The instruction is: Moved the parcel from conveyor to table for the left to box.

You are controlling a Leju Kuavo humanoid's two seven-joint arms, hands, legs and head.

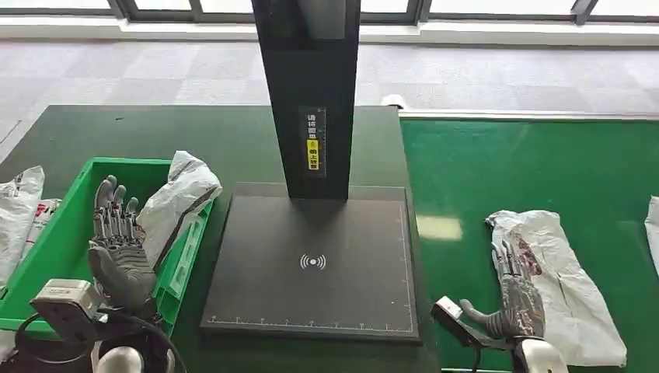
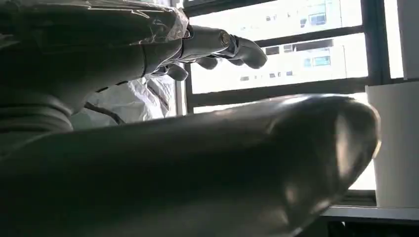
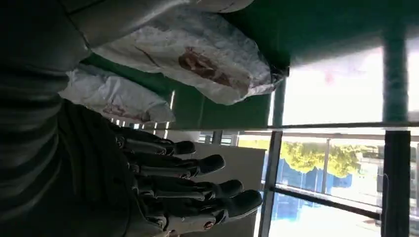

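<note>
A white plastic parcel with a dark red print lies flat on the green conveyor belt; it also appears as the parcel in the right wrist view. My right hand is over the parcel's left side, fingers stretched out and holding nothing; contact cannot be told. My left hand hovers inside the green box with straight fingers, empty. A second white parcel leans on the box's right rim beside that hand and shows as the parcel in the left wrist view.
A black scanning platform with a tall black post stands between box and conveyor on the dark green table. More white bags lie left of the box. Another parcel sits at the belt's right edge.
</note>
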